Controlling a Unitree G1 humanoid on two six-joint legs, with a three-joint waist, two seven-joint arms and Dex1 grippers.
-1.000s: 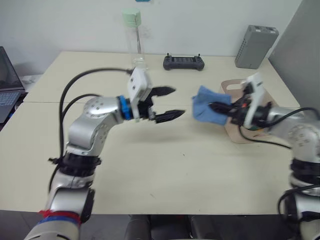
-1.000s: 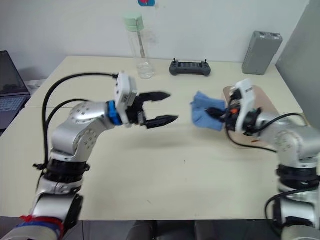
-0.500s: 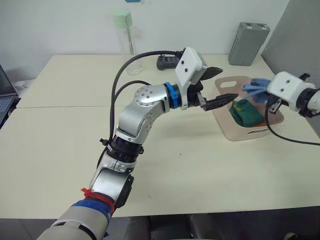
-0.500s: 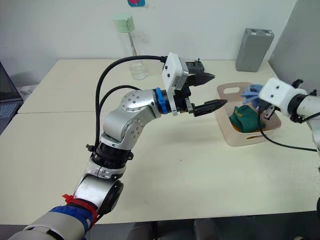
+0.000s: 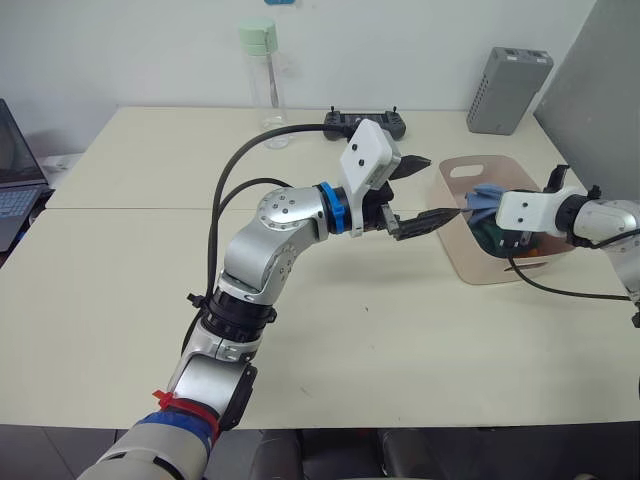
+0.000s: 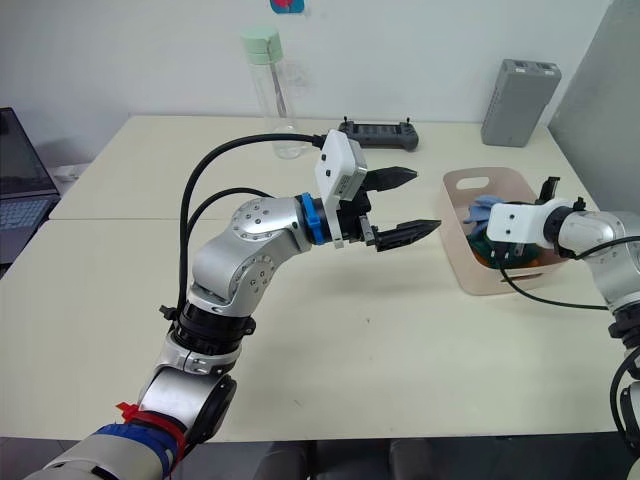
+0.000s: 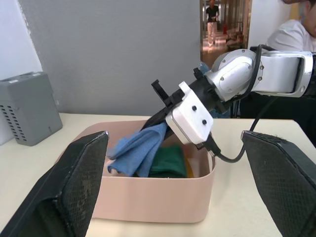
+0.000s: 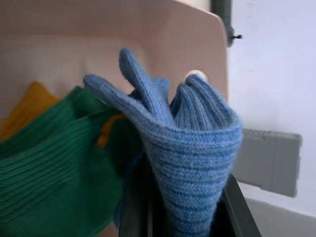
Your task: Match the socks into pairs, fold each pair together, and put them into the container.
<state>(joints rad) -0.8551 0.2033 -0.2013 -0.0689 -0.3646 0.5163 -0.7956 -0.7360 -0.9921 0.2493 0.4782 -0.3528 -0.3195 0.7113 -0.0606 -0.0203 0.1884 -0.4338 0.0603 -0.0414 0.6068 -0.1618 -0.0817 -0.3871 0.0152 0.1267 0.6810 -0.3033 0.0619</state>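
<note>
The pale pink container [image 5: 462, 247] stands at the right of the table. My right gripper [image 7: 160, 114] reaches down into it, shut on the folded pair of light blue socks [image 8: 192, 138], which hangs inside the bin. Under it lie a dark green pair [image 7: 170, 163] and a bit of mustard-yellow sock [image 8: 24, 111]. My left gripper [image 5: 440, 187] hovers open and holding nothing just left of the container, its black fingers [image 7: 74, 187] spread wide towards it.
Along the far edge of the table stand a clear bottle with a green cap [image 5: 262, 70], a black controller [image 5: 365, 122] and a grey upright box [image 5: 508, 90]. A laptop [image 5: 15, 170] sits at far left. A seated person [image 7: 291, 34] shows beyond the table.
My right gripper has carried the blue socks from over the table down into the container. The left gripper stayed open and swung right to beside the bin, then drew back slightly.
</note>
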